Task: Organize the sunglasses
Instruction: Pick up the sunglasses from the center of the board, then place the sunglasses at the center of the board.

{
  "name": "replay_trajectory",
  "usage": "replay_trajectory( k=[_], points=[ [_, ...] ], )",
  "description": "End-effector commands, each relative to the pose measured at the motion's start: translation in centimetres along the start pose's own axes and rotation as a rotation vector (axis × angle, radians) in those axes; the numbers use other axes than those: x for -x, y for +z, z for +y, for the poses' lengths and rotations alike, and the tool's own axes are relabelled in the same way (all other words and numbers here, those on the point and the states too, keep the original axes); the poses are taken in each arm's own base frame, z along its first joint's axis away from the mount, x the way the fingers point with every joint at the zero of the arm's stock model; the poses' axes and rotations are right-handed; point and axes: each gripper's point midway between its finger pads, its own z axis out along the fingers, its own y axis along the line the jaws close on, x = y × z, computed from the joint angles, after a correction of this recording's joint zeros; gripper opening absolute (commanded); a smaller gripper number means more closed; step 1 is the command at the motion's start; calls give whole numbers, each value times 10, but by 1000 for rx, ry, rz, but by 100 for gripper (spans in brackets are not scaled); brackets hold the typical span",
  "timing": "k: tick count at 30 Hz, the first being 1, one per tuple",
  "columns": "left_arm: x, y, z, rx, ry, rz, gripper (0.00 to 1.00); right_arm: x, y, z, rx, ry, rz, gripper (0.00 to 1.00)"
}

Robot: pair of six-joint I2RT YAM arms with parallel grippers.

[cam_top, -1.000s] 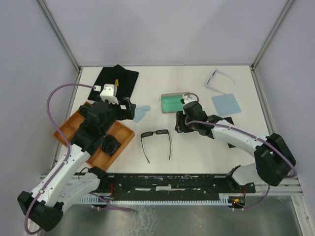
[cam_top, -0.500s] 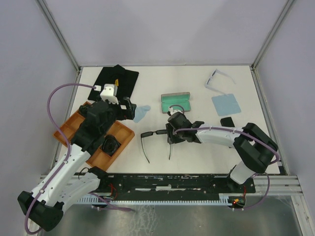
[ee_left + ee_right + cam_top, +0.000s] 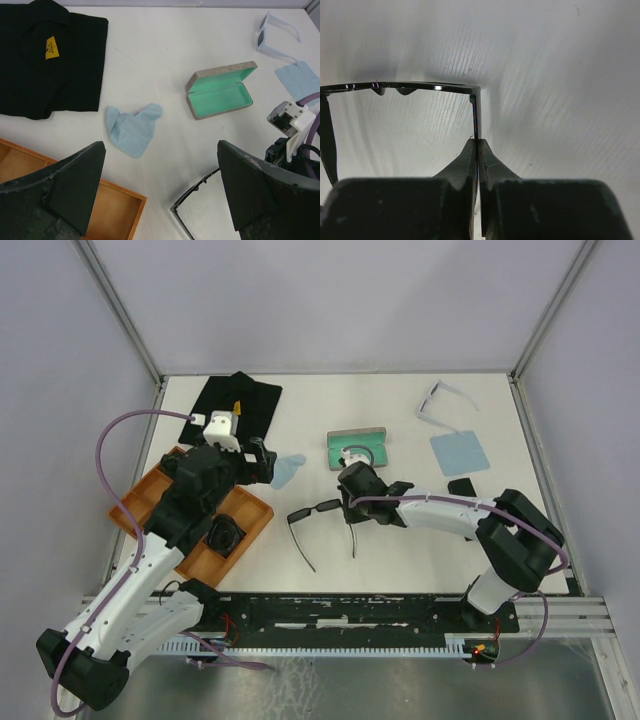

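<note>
Right gripper (image 3: 476, 150) pinched shut on one temple of the black sunglasses (image 3: 400, 86) — the temple runs straight out between its fingertips, front bar crosswise just ahead, reaching toward the left arm — left gripper (image 3: 160, 150) gaping, empty, farther off.

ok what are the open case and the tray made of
Open case: seemingly a rigid shell in matte, speckled grey-beige fabric, with smooth mint-green lining. Tray: probably wood, given its matte orange-brown faces and square-cut walls.
</note>
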Motion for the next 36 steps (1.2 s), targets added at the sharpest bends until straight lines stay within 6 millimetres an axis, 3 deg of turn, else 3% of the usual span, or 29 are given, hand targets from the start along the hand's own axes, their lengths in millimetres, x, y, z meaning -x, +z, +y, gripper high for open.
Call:
replay_trajectory(
  k=[1,5,10,23,29,36],
  points=[
    [13,1,-5,-22,-46,-51,99,38,-16,6,2,-2,-108,4],
    [13,2,-5,-26,-48,-50,99,45,-26,-11,-21,26,-136,0],
    [13,2,-6,-32,-50,-49,99,63,-48,-47,-51,98,-190,0],
    [13,2,-7,-38,-54,-49,99,76,-102,-221,-514,299,-271,0],
    [12,5,-11,-59,-58,-40,99,91,-101,-267,-559,416,-323,0],
    [11,4,-10,-56,-58,-41,99,143,-77,-293,-529,413,-359,0]
  ],
)
